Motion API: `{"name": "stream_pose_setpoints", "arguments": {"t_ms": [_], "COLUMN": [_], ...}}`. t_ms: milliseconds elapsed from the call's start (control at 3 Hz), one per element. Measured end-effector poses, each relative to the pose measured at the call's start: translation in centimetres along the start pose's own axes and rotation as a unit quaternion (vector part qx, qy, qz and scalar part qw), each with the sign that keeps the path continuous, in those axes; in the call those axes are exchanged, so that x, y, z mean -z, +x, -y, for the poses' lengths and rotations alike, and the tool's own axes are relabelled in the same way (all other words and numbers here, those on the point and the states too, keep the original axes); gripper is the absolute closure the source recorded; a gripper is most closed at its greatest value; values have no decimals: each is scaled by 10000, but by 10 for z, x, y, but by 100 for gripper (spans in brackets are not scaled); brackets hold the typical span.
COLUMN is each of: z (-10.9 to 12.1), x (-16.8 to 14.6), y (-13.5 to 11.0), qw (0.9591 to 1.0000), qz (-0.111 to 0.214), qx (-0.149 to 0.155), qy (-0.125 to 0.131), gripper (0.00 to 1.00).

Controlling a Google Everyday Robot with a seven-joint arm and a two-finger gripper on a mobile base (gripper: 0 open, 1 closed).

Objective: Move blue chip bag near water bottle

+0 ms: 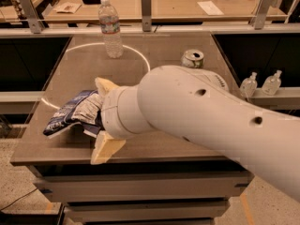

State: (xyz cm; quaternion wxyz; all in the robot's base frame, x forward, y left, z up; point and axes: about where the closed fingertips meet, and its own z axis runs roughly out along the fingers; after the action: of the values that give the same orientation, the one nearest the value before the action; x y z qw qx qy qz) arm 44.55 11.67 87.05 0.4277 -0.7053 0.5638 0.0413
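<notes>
The blue chip bag [74, 112] lies crumpled on the front left of the brown table [159, 146]. My gripper [104, 118] is at the bag's right end, low over the table. Its two cream fingers are spread wide, one finger [106, 85] behind the bag and one in front near the table's front edge. The bag's right end sits between them and is partly hidden by my wrist. The water bottle [110, 28] stands upright at the back left of the table, well beyond the bag. My white arm covers much of the table's right side.
A green-and-white soda can [192, 58] stands at the back right of the table. Two small clear pump bottles [248, 85] sit on a ledge to the right. A white ring [140, 60] is marked on the tabletop. A desk with papers lies behind.
</notes>
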Motion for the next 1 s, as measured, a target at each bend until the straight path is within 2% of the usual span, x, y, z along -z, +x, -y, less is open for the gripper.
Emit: {"name": "stream_pose_setpoints", "arguments": {"t_ms": [333,1000], "z": [3,5], "x": [-15,-30], "y": [2,4], "qw": [10000,9998], "qz": [-12,-52], "qx": [9,-5], "qy": [-25,-202], "gripper": [19,65]}}
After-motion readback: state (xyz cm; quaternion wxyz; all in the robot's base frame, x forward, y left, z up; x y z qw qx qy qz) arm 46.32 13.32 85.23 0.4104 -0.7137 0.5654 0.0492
